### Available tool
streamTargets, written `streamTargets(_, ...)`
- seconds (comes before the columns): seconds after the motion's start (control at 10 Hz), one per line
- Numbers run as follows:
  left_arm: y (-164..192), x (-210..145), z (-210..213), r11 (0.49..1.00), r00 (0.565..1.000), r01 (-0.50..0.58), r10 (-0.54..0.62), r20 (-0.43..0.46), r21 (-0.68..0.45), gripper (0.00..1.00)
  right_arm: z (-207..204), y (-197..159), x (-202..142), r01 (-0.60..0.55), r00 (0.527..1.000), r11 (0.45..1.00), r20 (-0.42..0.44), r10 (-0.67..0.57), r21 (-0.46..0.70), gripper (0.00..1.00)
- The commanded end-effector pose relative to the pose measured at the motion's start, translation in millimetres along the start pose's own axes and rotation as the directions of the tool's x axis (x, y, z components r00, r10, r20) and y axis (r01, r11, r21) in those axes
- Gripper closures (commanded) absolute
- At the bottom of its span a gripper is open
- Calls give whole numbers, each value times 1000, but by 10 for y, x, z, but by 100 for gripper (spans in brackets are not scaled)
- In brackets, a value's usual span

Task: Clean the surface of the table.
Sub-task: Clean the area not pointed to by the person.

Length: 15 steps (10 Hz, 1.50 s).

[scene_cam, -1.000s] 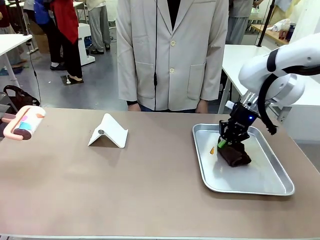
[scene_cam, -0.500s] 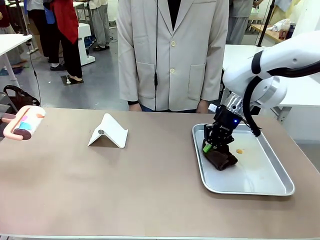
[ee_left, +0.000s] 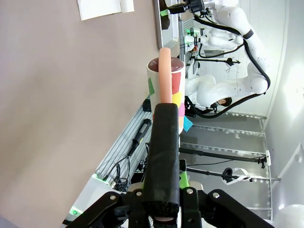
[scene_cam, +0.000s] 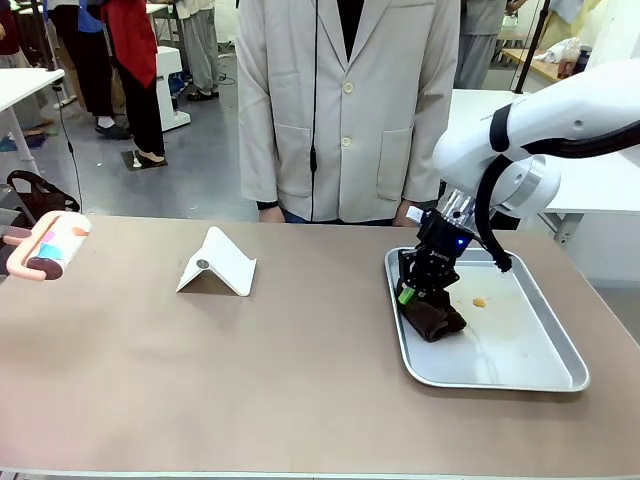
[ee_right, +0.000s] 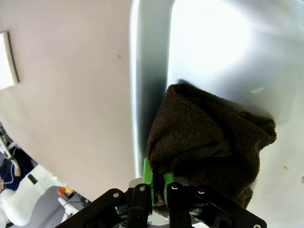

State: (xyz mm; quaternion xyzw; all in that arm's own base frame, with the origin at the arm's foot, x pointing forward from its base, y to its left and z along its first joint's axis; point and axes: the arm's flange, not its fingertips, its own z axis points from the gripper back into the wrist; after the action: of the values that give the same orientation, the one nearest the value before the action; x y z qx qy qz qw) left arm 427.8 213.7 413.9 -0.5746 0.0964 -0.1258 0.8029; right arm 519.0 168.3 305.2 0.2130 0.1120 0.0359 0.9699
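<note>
the table (scene_cam: pixel 300 390), a wide taupe-brown top, runs across the front view from side to side, and its nearest stretch is bare. on its right-hand part lies a silver metal tray (scene_cam: pixel 520 375), its long side running away from the robot. inside the tray, against its left wall, sits a bunched dark brown cloth (scene_cam: pixel 440 322). the right gripper (scene_cam: pixel 410 293) comes down on it from above, jaws drawn narrow with a fold of the cloth pinched between the green pads (ee_right: pixel 148 175). in the right wrist view the cloth (ee_right: pixel 209 142) bulges out past the fingers and its edge presses against the tray's rim (ee_right: pixel 147 71), with the table top (ee_right: pixel 66 104) just beyond. a small yellowish crumb (scene_cam: pixel 481 301) lies on the tray floor to the right of the cloth, apart from it. farther over, on the table's middle-left, stands a white folded stand (scene_cam: pixel 217 262), tent-shaped. at the left end the left gripper (ee_left: pixel 161 202) is clamped tight on the black foam handle (ee_left: pixel 161 152) of a lint roller (scene_cam: pixel 50 245), whose drum with coloured patches is held up off the surface. at the far edge stands a person (scene_cam: pixel 345 100) in a pale coat, one hand (scene_cam: pixel 405 213) just behind the tray's far corner
</note>
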Motion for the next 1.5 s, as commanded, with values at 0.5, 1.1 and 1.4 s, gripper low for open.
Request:
streamTargets(0.5, -43, -9, 3, 1000, 1000, 12, -12, 8, -14, 78, 221, -680, 115, 228, 972, 973, 52, -229, 25, 90)
streamTargets(1.1, -43, -9, 3, 1000, 1000, 12, -12, 8, -14, 78, 435, -1035, -22, 176, 981, 931, 24, -193, 319, 90)
streamTargets(1.4, -43, -9, 3, 1000, 1000, 12, -12, 8, -14, 78, 620, -1131, -130, 63, 998, 736, -35, -53, 674, 90)
